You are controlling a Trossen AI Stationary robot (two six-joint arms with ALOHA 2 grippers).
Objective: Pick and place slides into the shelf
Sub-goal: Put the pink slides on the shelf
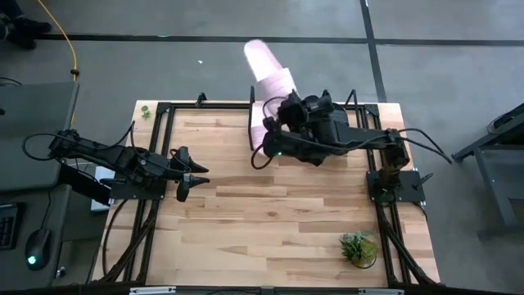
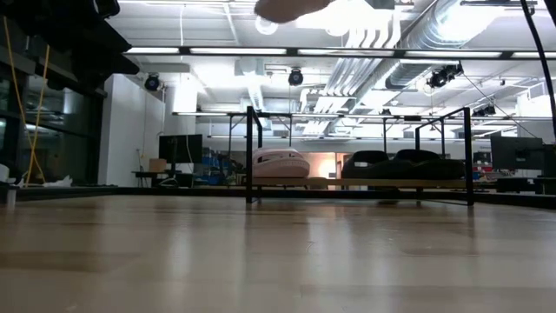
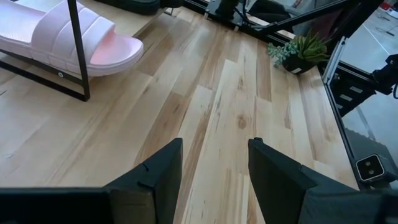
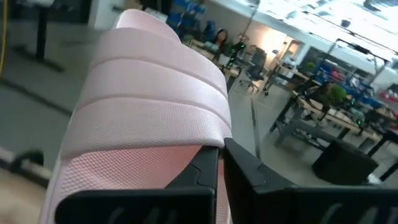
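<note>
My right gripper (image 4: 221,149) is raised over the table's far edge and shut on a pale pink slide (image 1: 268,67), which also shows at the top of the low view (image 2: 291,7). The shelf (image 2: 250,156) stands at the far edge. On its board rest the other pink slide (image 2: 280,163) and two black slides (image 2: 369,163) (image 2: 426,163). In the high view my right arm hides most of the shelf (image 1: 254,123). My left gripper (image 1: 196,174) hovers open at the table's left side, touching nothing. Its wrist view shows the shelved pink slide (image 3: 68,37). My right gripper pinches the pink slide between its two fingers (image 4: 202,174), at the side edge of the broad strap (image 4: 208,134). The slide is lifted clear of table and shelf. It juts out past the fingers, beyond the table's far edge, tilted upward.
A small potted plant (image 1: 359,247) sits near the table's near right corner and also shows in the left wrist view (image 3: 301,50). The black frame (image 1: 160,147) edges the table. Bare wood (image 1: 270,213) lies between the arms and the near edge.
</note>
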